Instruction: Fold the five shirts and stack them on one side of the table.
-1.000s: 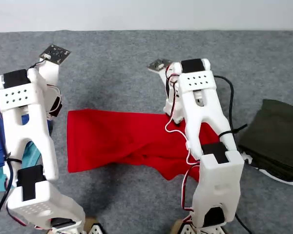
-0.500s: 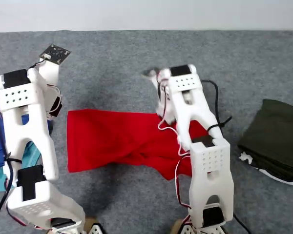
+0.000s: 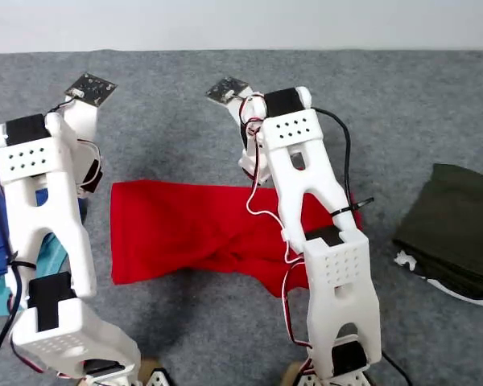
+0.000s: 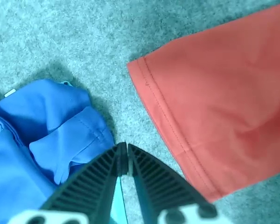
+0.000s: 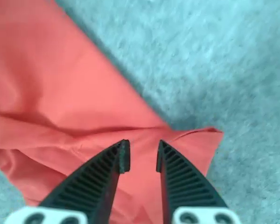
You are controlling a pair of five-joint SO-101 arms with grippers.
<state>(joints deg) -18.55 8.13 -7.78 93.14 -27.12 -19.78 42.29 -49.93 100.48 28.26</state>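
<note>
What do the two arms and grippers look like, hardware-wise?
The left arm and right arm are white plastic shells with black servos at the joints and dot-grid hole panels. Loose red, white and black wires run along the right one. The left gripper and right gripper have black ribbed fingers tapering to tips, on white bases.

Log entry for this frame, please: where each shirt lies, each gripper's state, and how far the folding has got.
red shirt: spread mid-table, loosely doubled over, edges uneven
blue shirt: crumpled on the left arm's side, apart from the red shirt
dark green shirt: compact pile on the right arm's side
left gripper: shut, empty, over the grey table between the blue and red shirts
right gripper: open, empty, over the red shirt near its edge
status: red shirt not yet neatly folded
</note>
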